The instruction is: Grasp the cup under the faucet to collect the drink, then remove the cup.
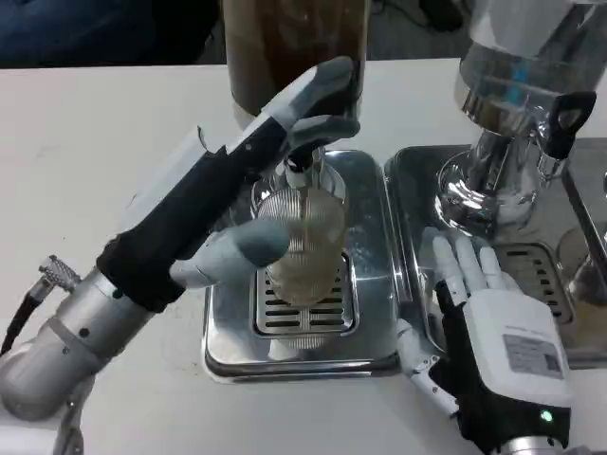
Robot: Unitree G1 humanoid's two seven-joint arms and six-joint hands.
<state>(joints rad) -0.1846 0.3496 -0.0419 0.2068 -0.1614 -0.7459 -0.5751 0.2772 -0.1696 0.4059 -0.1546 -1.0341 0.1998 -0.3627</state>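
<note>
A clear ribbed cup [303,245] stands upright on the slotted grate of the left drip tray [370,284], right under the faucet spout [302,171]. Its lower part looks pale brown. My left hand [256,180] reaches in from the left with its fingers above the cup. The grey thumb hovers higher than the cup, not touching it. The fingers [322,100] stretch out straight above the cup, up by the faucet, and are not curled around the cup. My right hand [484,322] hovers, fingers apart, just over the left edge of the right drip tray [417,180], holding nothing.
A tank of brown drink [294,43] rises behind the faucet. A second silver dispenser [512,104] with a black tap handle [564,118] stands at the back right over its own tray. Bare white table [85,142] lies to the left.
</note>
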